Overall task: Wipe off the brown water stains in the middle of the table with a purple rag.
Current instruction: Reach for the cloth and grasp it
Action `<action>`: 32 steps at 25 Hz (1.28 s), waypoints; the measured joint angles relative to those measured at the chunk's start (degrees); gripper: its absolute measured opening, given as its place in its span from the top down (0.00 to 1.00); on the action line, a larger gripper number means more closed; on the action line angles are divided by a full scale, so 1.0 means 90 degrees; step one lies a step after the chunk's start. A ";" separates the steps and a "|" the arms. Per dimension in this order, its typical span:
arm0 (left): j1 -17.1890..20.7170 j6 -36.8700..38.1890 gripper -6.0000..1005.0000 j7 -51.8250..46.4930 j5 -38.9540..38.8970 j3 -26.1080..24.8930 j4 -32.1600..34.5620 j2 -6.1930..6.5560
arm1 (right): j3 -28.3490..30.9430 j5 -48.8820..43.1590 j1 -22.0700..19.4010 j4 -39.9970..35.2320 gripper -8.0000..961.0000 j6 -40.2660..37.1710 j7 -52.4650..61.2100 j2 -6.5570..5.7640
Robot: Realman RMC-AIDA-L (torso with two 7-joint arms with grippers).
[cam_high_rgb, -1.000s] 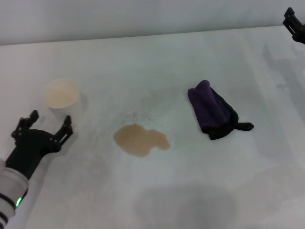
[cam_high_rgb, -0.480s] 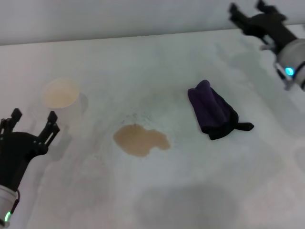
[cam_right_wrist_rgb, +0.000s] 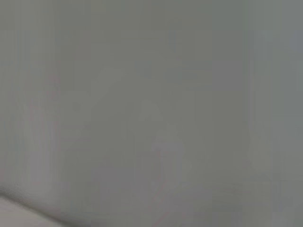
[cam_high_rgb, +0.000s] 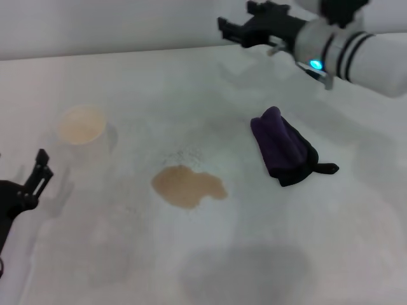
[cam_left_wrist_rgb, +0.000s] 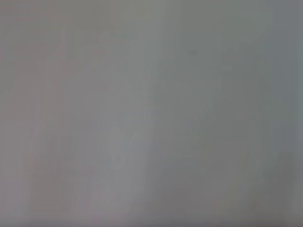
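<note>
Right end effector [cam_high_rgb: 245,22]: held above the far edge of the counter, at about 12 o'clock from the purple rag; its black fingers point toward the robot's left and stand spread apart, with nothing between them.
Right arm: white forearm with black bands and a blue light, coming in from the far right corner, roughly level, above the counter.
Left end effector [cam_high_rgb: 25,187]: at the near left edge, mostly out of the picture; only one dark finger and part of the body show, so I cannot tell how far it is parted or whether it has hold of anything.
Purple rag [cam_high_rgb: 282,149]: bunched on the counter, right of centre, black tail at its 4 o'clock; touched by neither arm.
Brown water stains [cam_high_rgb: 186,185]: flat on the counter [cam_high_rgb: 191,254] near the middle, at about 8 o'clock from the rag, well apart from it.
Paper cup [cam_high_rgb: 81,127]: upright, at 10 o'clock from the stains, between them and the left arm.
Wrist views: plain grey, nothing to tell.
</note>
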 joint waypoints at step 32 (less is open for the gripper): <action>0.0016 0.0516 0.12 -0.0091 -0.0693 -0.0013 -0.0262 0.0011 | -0.0076 -1.2356 -0.1951 -0.7190 0.20 0.4660 1.1342 0.0036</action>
